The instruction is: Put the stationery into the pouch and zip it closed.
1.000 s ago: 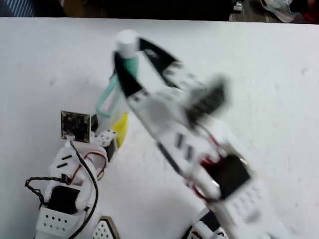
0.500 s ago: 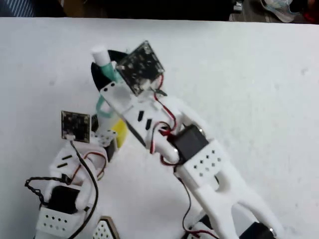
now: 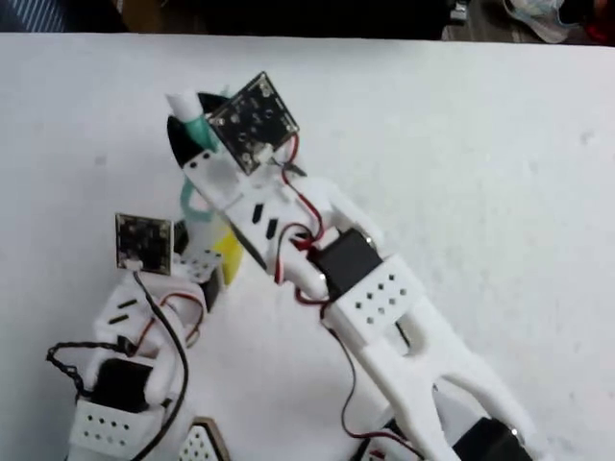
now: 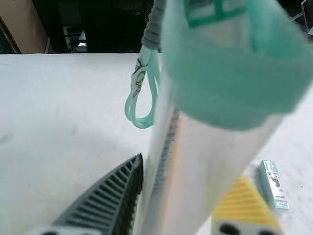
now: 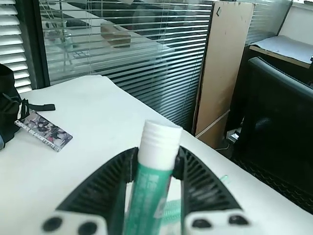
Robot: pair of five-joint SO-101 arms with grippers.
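Both grippers loaded near the table's far side

The right gripper (image 5: 155,157) has its black fingers pressed onto a white-capped green tube (image 5: 159,139), cap end poking out past the fingertips. In the high view this gripper (image 3: 192,130) and tube (image 3: 183,104) sit close to the table's (image 3: 461,144) far edge but short of it. The left gripper (image 4: 188,178) pinches the pouch (image 4: 230,63) between its black and yellow fingers, the mint wrist loop (image 4: 142,98) hanging off the pouch's far end. From above, the pouch (image 3: 202,206) lies between the left gripper (image 3: 223,252) and the tube; whether they touch I cannot tell. A small mint packet (image 4: 270,181) lies just beside the yellow finger. Broad bare tabletop opens on either side of the arms.
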